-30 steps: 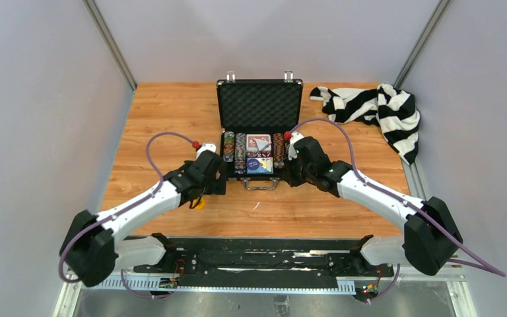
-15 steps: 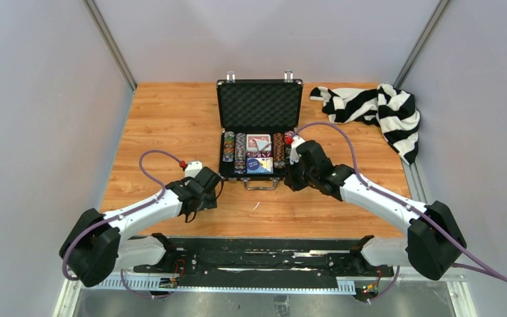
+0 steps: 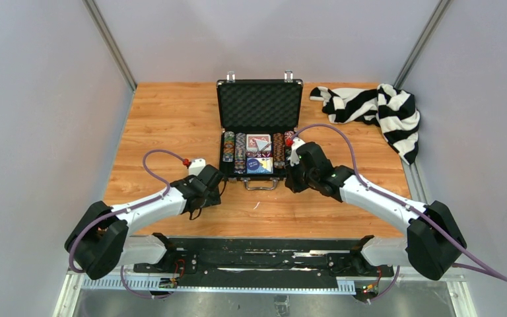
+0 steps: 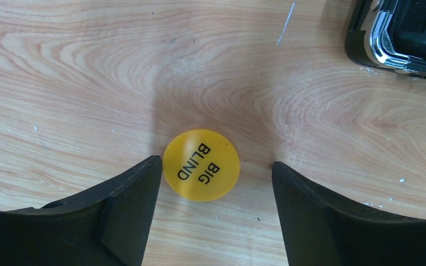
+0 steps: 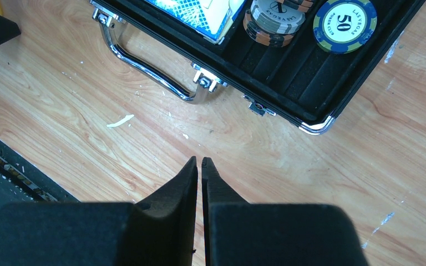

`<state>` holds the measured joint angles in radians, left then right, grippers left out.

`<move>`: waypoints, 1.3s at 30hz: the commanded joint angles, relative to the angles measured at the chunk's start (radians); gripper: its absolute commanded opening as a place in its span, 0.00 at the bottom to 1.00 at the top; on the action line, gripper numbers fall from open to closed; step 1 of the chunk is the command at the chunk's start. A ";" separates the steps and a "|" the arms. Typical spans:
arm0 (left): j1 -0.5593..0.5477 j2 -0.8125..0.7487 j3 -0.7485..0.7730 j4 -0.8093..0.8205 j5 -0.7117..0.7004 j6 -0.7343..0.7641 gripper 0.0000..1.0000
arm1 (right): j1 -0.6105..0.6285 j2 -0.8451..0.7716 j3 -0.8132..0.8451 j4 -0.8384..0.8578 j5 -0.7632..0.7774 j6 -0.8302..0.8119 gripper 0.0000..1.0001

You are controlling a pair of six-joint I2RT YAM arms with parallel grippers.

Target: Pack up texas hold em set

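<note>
The black briefcase [image 3: 259,105] lies open at the table's middle back, its foam lid raised. Rows of poker chips [image 3: 239,150] and two card decks [image 3: 259,153] fill its tray. A yellow round button marked BIG BLIND [image 4: 201,165] lies flat on the wood near the case's front left corner [image 4: 366,39]. My left gripper [image 4: 216,163] is open and straddles the button, which lies close to the left finger [image 4: 127,199]. My right gripper [image 5: 201,160] is shut and holds nothing, over bare wood in front of the case's metal handle [image 5: 144,69]. In the top view the left gripper [image 3: 206,191] hides the button.
A black-and-white striped cloth [image 3: 376,109] is heaped at the back right corner. A blue 50 chip [image 5: 344,23] lies flat in the tray's right slot. The table's near edge and a black rail [image 3: 237,257] run in front of both grippers.
My left arm has pulled back from the case's left side toward the near edge, and its jaws have narrowed a little. The right arm has barely moved.
</note>
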<state>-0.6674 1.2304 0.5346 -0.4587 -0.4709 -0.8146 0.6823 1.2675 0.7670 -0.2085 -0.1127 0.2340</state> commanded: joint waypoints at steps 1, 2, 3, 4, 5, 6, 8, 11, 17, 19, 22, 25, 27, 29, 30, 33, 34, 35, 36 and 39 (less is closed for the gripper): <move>-0.008 0.019 -0.031 -0.002 0.020 0.009 0.75 | -0.014 -0.004 -0.011 -0.005 0.003 -0.013 0.06; -0.007 0.017 -0.033 -0.001 0.021 0.009 0.73 | -0.013 -0.001 -0.011 -0.004 0.002 -0.012 0.06; -0.007 0.016 -0.035 -0.001 0.023 0.010 0.71 | -0.014 0.001 -0.012 -0.004 0.002 -0.011 0.06; -0.008 0.014 -0.038 -0.002 0.025 0.011 0.69 | -0.014 0.003 -0.012 -0.003 0.002 -0.010 0.06; -0.008 0.014 -0.039 -0.003 0.027 0.012 0.68 | -0.014 0.004 -0.012 -0.003 0.003 -0.011 0.06; -0.008 0.012 -0.040 -0.003 0.029 0.013 0.66 | -0.014 0.005 -0.011 -0.003 0.004 -0.010 0.06; -0.008 0.008 -0.042 -0.004 0.033 0.016 0.64 | -0.014 0.007 -0.013 -0.001 0.005 -0.009 0.06; -0.008 0.002 -0.040 -0.004 0.041 0.024 0.58 | -0.013 0.011 -0.017 0.008 0.003 -0.008 0.06; -0.008 -0.007 -0.021 -0.019 0.044 0.033 0.49 | -0.014 0.017 -0.020 0.013 0.005 -0.005 0.06; -0.008 -0.010 -0.014 -0.025 0.044 0.034 0.49 | -0.014 0.018 -0.020 0.015 0.006 -0.006 0.06; -0.008 -0.015 0.005 -0.031 0.042 0.037 0.49 | -0.014 0.018 -0.020 0.017 0.005 -0.006 0.06; -0.008 -0.013 0.032 -0.042 0.037 0.043 0.49 | -0.013 0.021 -0.023 0.021 0.005 -0.004 0.06; -0.008 -0.012 0.050 -0.049 0.035 0.049 0.50 | -0.015 0.027 -0.023 0.024 -0.001 -0.004 0.06; -0.008 -0.010 0.069 -0.056 0.030 0.055 0.49 | -0.014 0.029 -0.024 0.027 -0.007 -0.004 0.06; -0.008 -0.009 0.076 -0.058 0.029 0.058 0.49 | -0.014 0.029 -0.023 0.027 -0.008 -0.003 0.06; -0.008 -0.007 0.097 -0.061 0.030 0.067 0.50 | -0.014 0.028 -0.024 0.029 -0.005 -0.003 0.06; -0.008 -0.004 0.106 -0.059 0.031 0.071 0.50 | -0.014 0.027 -0.023 0.029 -0.005 -0.002 0.06; -0.008 0.000 0.115 -0.059 0.031 0.077 0.50 | -0.014 0.025 -0.023 0.029 -0.005 -0.002 0.06; -0.008 0.007 0.126 -0.062 0.030 0.081 0.50 | -0.014 0.021 -0.023 0.028 -0.005 -0.001 0.06; -0.008 0.031 0.161 -0.061 0.036 0.095 0.50 | -0.014 0.003 -0.021 0.020 0.008 -0.005 0.06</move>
<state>-0.6689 1.2331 0.6418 -0.5117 -0.4294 -0.7464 0.6823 1.2888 0.7559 -0.1898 -0.1127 0.2348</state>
